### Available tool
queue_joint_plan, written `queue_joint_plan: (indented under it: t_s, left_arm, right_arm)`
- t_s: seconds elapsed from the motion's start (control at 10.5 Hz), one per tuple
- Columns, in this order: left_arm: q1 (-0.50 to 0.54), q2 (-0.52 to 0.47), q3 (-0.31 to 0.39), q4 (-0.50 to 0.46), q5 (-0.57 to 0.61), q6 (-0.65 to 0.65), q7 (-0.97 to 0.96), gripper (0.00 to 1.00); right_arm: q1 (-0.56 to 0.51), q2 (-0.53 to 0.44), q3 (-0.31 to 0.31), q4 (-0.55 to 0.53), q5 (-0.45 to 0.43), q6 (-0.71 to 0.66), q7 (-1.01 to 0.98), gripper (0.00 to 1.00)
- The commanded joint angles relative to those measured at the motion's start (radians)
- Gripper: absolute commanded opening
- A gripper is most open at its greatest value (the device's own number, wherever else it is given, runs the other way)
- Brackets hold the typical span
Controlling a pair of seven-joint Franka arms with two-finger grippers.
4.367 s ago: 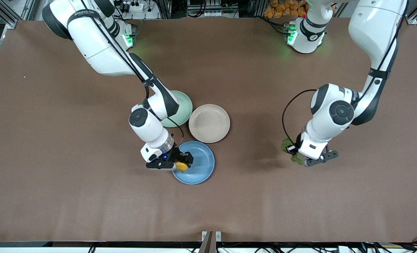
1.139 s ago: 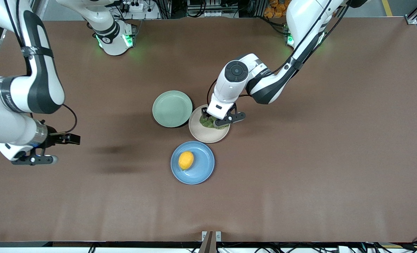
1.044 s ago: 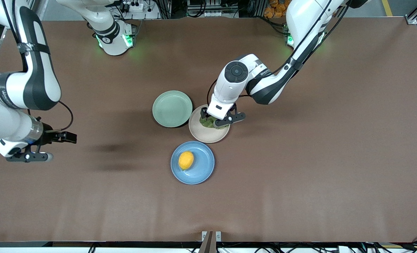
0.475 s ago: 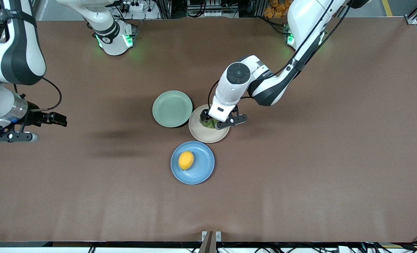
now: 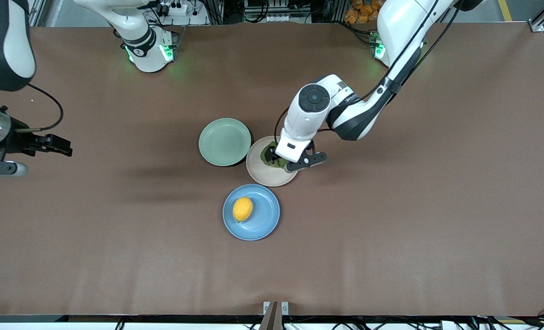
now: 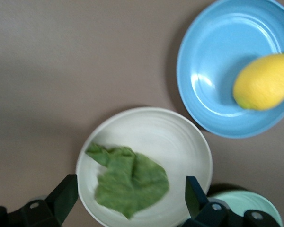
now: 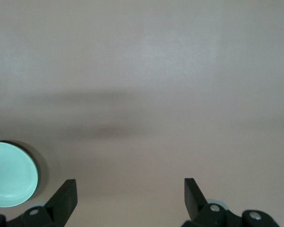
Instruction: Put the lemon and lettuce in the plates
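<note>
At the right arm's end of the tabletop (image 5: 391, 238), the right end effector (image 5: 26, 153) is held in the air over bare brown surface, well apart from the plates. In the right wrist view its fingers (image 7: 66, 198) are seen spread wide with nothing between them, and most of the mint green plate (image 7: 12, 181) is caught.

Toward the middle of the tabletop, the mint green plate (image 5: 224, 141) is seen bare. Just beside it, toward the left arm's end, the beige-pink plate (image 5: 265, 173) is placed with its rim almost touching the green one. The blue plate (image 5: 263, 217) is set nearer to the front camera than both, close to the beige-pink plate's rim. The lemon (image 5: 242, 209) is lying on its side inside the blue plate, a little off centre toward the right arm's end.

The lettuce (image 5: 269, 155) is spread on the beige-pink plate, partly covered in the front view by the left arm's wrist. The left end effector (image 5: 295, 162) is poised over that plate. In the left wrist view its fingers (image 6: 64, 198) are shown parted wide, with the lettuce (image 6: 131, 180) lying released between and below them on the beige-pink plate (image 6: 180, 142). The blue plate (image 6: 203, 71) and the lemon (image 6: 264, 81) are also caught in that view.
</note>
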Motion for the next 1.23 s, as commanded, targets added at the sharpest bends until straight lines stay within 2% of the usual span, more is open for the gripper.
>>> queue_joint_plan:
  t_s: [0.0,0.28,0.66,0.95,1.04,1.14]
  left_arm:
    - [0.048,-0.036,0.008,0.007,0.034,-0.033,0.057,1.00]
    - [0.140,-0.059,0.010,0.007,0.037,-0.117,0.187,1.00]
    - [0.247,-0.066,0.031,0.009,0.112,-0.120,0.287,1.00]
    - [0.410,-0.115,0.030,0.010,0.114,-0.122,0.448,1.00]
    - [0.450,-0.124,0.025,0.012,0.112,-0.122,0.498,1.00]
    - [0.462,-0.138,0.025,0.012,0.112,-0.122,0.511,1.00]
  right_arm:
    - [-0.018,-0.012,0.020,0.078,-0.014,-0.077,0.007,1.00]
    - [-0.013,-0.056,0.016,0.097,-0.010,-0.101,0.059,1.00]
    - [-0.013,-0.053,0.013,0.132,0.001,-0.104,0.053,1.00]
    - [-0.010,-0.044,0.023,0.163,0.007,-0.166,0.050,1.00]
    - [-0.010,-0.044,0.024,0.163,0.018,-0.179,0.051,1.00]
    - [-0.013,-0.044,0.018,0.169,0.079,-0.185,0.051,1.00]
